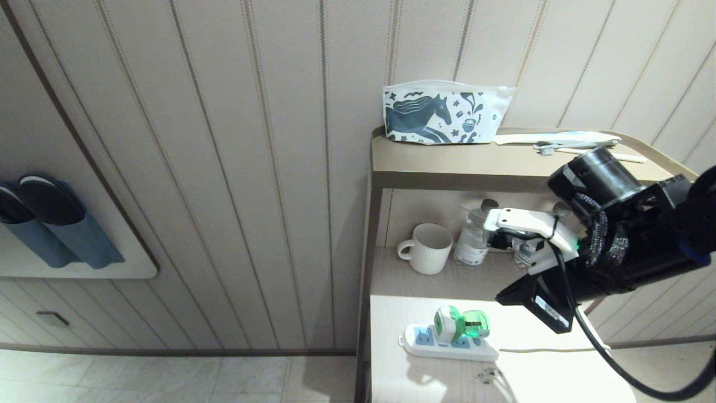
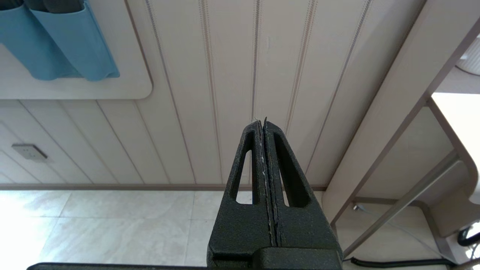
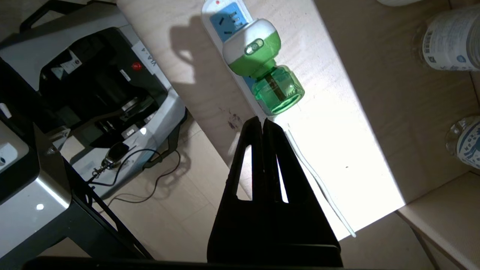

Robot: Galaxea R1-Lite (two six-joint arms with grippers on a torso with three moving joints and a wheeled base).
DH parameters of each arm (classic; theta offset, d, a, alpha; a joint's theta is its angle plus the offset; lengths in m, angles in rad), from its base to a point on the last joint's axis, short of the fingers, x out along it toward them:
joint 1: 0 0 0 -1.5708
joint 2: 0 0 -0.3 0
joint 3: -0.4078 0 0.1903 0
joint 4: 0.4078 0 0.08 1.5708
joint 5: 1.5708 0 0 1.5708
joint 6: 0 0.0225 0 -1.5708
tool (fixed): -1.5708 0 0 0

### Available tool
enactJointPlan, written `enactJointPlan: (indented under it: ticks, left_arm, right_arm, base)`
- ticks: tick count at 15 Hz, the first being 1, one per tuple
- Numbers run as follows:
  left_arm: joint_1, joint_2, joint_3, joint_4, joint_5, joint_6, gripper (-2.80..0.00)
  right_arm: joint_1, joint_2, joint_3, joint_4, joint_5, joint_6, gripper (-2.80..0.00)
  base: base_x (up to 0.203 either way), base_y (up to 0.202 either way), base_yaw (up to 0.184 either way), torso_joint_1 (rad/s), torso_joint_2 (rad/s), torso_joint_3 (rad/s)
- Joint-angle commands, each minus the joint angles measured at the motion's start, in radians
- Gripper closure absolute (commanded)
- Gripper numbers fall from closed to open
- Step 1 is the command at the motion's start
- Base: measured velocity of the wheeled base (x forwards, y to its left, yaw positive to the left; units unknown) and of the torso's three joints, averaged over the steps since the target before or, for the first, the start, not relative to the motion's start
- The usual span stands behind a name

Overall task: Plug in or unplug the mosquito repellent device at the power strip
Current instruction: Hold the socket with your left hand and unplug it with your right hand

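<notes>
In the head view the device (image 1: 461,324) sits plugged into the strip (image 1: 447,342), which lies near the front of the lower shelf (image 1: 391,369) of a stand; its green bottle points to the right along the strip. The right arm (image 1: 615,240) reaches in from the right, above and to the right of the device, and it is the nearer arm; its jaws are in view here, pointing left toward the device. A mug (image 1: 426,248) and a bottle (image 1: 472,235) stand further back. In the left wrist view the left gripper (image 2: 264,123) hangs parked before the wall (image 2: 225,75), jaws pressed together and empty. In the right wrist view the right gripper (image 3: 262,122) has its jaws pressed together on nothing, the tips just short of the bottle end of the device, so the device's long axis runs on ahead of the jaws. The far end of the strip is cut off at the frame edge.
</notes>
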Motion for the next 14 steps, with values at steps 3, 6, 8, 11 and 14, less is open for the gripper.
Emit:
enactJointPlan:
  ticks: [3,6,8,11,14]
  left_arm:
    - [0.0,0.001,0.0,0.0,0.001,0.0,0.0]
    - [0.0,0.001,0.0,0.0,-0.001,0.0,0.0]
    - [0.0,0.001,0.0,0.0,-0.001,0.0,0.0]
    - [0.0,0.001,0.0,0.001,0.0,0.0,0.0]
    - [0.0,0.001,0.0,0.001,-0.001,0.0,0.0]
  right_arm:
    - [0.008,-0.033,0.027,-0.002,-0.059,0.008,0.0]
    - [0.046,-0.04,0.1,-0.009,-0.134,0.003,0.0]
    - [0.069,-0.035,0.132,-0.059,-0.2,-0.012,0.0]
    - [0.062,0.022,0.117,-0.112,-0.225,-0.056,-2.8]
    - [0.055,0.077,0.094,-0.151,-0.227,-0.106,-2.8]
  base:
    - [0.0,0.0,0.0,0.0,0.0,0.0]
    - [0.0,0.0,0.0,0.0,0.0,0.0]
    - [0.0,0.0,0.0,0.0,0.0,0.0]
    - [0.0,0.0,0.0,0.0,0.0,0.0]
    - [0.0,0.0,0.0,0.0,0.0,0.0]
